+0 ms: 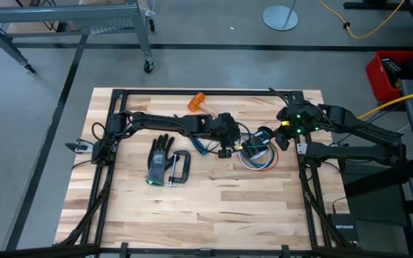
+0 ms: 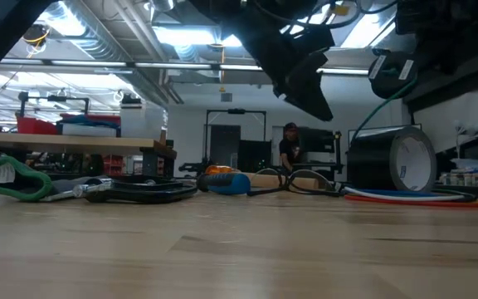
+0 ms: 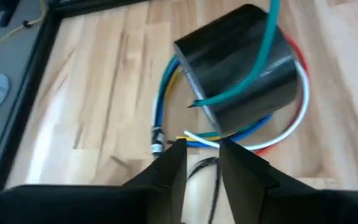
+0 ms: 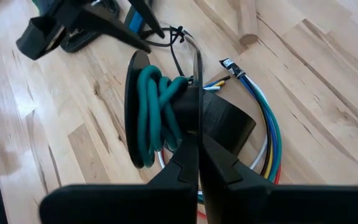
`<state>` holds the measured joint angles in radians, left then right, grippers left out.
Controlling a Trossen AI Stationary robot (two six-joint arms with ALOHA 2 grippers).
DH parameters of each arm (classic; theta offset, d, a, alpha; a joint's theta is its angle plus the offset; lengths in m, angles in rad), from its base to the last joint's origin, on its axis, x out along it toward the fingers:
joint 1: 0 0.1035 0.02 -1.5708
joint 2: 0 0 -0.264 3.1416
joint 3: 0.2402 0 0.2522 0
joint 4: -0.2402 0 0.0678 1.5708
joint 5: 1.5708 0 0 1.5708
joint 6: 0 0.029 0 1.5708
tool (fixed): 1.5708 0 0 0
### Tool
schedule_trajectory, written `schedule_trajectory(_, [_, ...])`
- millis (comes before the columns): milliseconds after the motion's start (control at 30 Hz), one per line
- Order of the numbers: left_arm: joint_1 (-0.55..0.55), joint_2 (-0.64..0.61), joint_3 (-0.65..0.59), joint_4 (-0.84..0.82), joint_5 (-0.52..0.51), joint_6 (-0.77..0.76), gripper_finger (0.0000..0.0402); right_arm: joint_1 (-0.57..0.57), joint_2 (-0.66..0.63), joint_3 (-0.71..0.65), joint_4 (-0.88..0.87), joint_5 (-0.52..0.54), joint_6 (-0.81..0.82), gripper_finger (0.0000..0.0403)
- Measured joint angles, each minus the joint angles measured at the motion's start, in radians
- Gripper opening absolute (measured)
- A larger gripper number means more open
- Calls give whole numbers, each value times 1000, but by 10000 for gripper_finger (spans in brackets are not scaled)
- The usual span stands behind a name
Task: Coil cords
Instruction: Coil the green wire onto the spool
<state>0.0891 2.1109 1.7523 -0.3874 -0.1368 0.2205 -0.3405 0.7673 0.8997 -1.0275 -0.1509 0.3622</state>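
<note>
A black tape roll (image 3: 241, 62) stands on a flat coil of red, white and blue wires (image 3: 291, 124) right of the table's middle (image 1: 258, 159). Above it my right gripper (image 4: 197, 149) is shut on a black spool (image 4: 138, 106) wound with the teal cord (image 4: 157, 106). The cord's free end hangs down across the roll (image 3: 253, 74). My left gripper (image 3: 202, 155) is open, just left of the roll and above the table. The thin black cord (image 3: 205, 168) lies on the wood under its fingers, and its knotted part shows farther off (image 4: 178, 40). My right gripper pinches the thin edge of the spool's near disc (image 4: 196, 93) between its two fingers, which slant down from the table's right. The spool (image 2: 392, 75) is lifted clear above the tape roll. The teal cord hangs slack from it toward the table (image 2: 372, 116).
A black glove (image 1: 158, 159) and a clamp (image 1: 179, 168) lie left of the middle. A blue-handled screwdriver (image 1: 201, 147) lies beside my left gripper, and a hammer with an orange head (image 1: 198, 102) lies at the far edge. A dark frame (image 1: 192, 92) borders the table. The near half is bare wood.
</note>
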Motion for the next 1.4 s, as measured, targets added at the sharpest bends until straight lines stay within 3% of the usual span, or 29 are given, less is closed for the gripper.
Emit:
schedule_trajectory(133, [-13, 0, -40, 58, 7, 0, 118, 0, 0, 0, 1, 0, 0, 1])
schedule_trajectory(367, [-41, 0, -114, 253, 8, 144, 148, 0, 0, 0, 1, 0, 0, 1])
schedule_trajectory(633, [-36, 27, -131, 405, 7, 193, 135, 0, -1, 1, 18, -9, 0, 1])
schedule_trajectory(1400, [-35, 83, -131, 464, 45, 246, 124, 0, 0, 1, 59, -52, 7, 1])
